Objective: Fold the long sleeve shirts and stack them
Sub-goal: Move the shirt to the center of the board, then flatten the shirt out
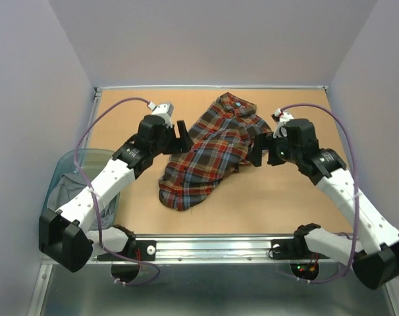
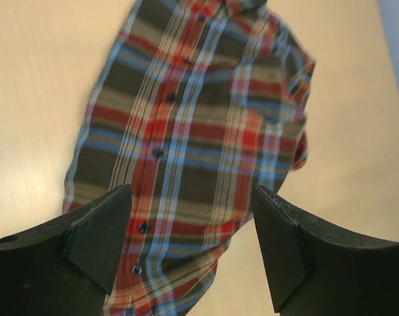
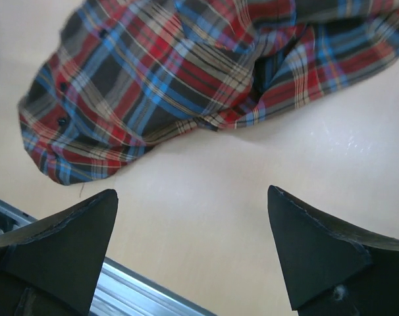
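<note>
Closest to me, a metal rail (image 1: 212,247) runs along the near edge of the desk (image 1: 272,197), with both arm bases bolted to it. Off the desk's left side, next to the left arm, stands a clear blue bin (image 1: 66,164) with grey cloth (image 1: 62,192) lying in it. Farther in, the left hand (image 1: 178,137) hangs at the left edge of the plaid shirt (image 1: 209,155). Through its wrist camera I see its two dark fingers (image 2: 97,237) spread wide with nothing gripped between them, and the shirt's buttoned front shows in the gap below them. Neither fingertip brushes the cloth. The right hand (image 1: 257,150) sits across from it at the shirt's right side, just beside a bunched fold of fabric. Its fingers (image 3: 318,253) are spread fully as well and hold nothing. From its wrist I see bare desk between them and the shirt lying beyond. The shirt is the only garment on the desk. It lies loosely heaped in the middle, front side up, and runs diagonally from its rounded hem at the near left to the collar (image 1: 238,103) at the far right, close to the desk's back edge. Plain pale walls (image 1: 206,39) close in the space behind.
</note>
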`<state>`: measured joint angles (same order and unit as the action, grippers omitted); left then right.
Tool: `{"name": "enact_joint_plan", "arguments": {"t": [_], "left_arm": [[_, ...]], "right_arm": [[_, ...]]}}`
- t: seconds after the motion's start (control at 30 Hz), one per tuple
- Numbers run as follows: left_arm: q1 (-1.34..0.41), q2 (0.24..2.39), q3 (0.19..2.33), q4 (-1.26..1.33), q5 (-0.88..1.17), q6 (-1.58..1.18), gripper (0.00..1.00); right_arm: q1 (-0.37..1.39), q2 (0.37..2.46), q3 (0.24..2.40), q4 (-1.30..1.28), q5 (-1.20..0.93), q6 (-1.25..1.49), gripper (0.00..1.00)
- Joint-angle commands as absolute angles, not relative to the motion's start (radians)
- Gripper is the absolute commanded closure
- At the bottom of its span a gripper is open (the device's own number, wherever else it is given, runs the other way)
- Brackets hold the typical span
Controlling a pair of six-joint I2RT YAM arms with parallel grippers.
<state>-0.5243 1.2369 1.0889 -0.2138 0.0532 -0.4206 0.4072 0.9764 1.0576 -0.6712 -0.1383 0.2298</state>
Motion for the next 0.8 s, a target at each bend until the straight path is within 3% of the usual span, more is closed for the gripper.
{"name": "enact_joint_plan", "arguments": {"t": [0.0,0.33,0.47,0.7,0.77], "left_arm": [[-0.531,1.128,0.924,-0.183,0.107,-0.457,0.16],[-0.592,0.974,0.66,-0.12,0.149,-0.411,0.16],[-0.627,0.976,0.603,-0.071,0.166,-0.416,0.16],[-0.745,1.072,0.626,-0.055,0.166,-0.416,0.16],[-0.79,1.124,0.656,-0.052,0.166,-0.416,0.16]], "right_arm": [[0.413,1.096,1.04,-0.629,-0.145,0.317,0.0],[0.359,1.336,1.08,-0.508,0.158,0.465,0.06],[0.197,1.439,1.098,-0.427,0.094,0.512,0.08],[0.054,1.633,1.15,-0.284,0.028,0.522,0.08],[0.026,1.698,1.172,-0.256,0.008,0.52,0.12]]}}
